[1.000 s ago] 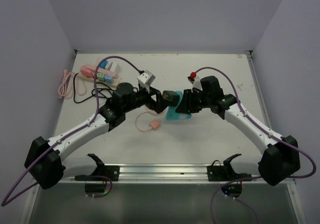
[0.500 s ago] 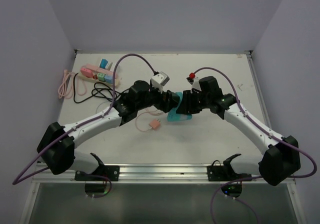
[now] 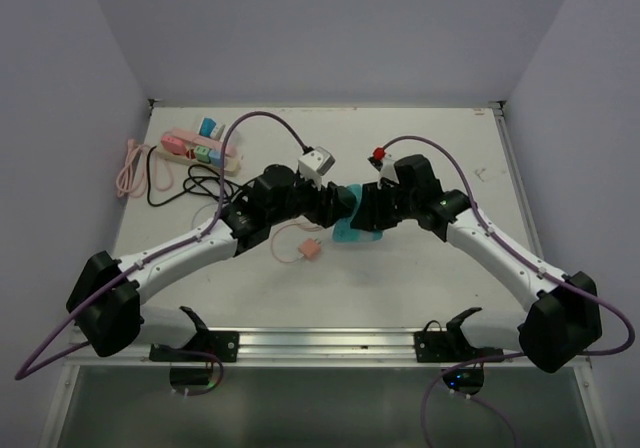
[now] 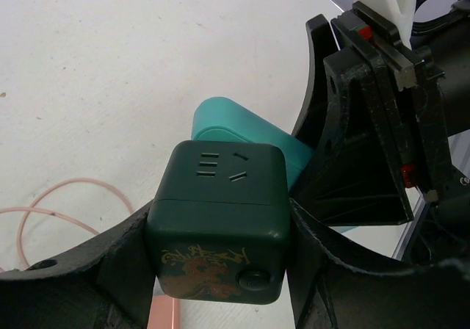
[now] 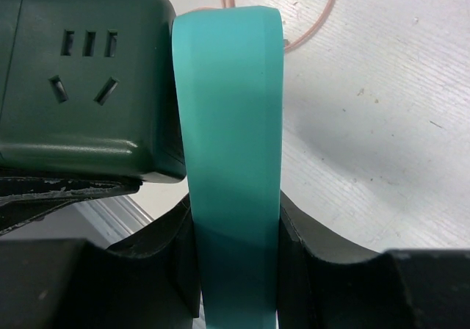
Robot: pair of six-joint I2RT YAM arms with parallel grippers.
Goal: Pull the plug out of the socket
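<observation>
Black fingers (image 4: 117, 266) of the left end effector (image 4: 217, 263) press on both sides of the socket (image 4: 220, 175), a dark green cube, and grip it. The right end effector (image 5: 235, 259) is closed on the plug (image 5: 228, 109), a flat teal body that sits flush against one face of the socket with no gap. The pair hangs above the middle of the bench (image 3: 420, 268), where the two arms meet nose to nose.

Just toward the near edge, a thin pink cable (image 3: 285, 240) loops on the bench and ends in a small pink connector (image 3: 311, 250), apart from both arms. At the far-left corner lies a pink power strip (image 3: 195, 146) with coloured plugs in it. A black cable (image 3: 195, 183) curls beside it, and a pink cord (image 3: 130, 166) is coiled past the left edge.

From above, the arms hide the socket and only part of the plug shows. The left wrist view shows the socket's slotted top face and a worn orange print on its near face. The right wrist view shows another slotted face and the seam where the plug meets the socket.
</observation>
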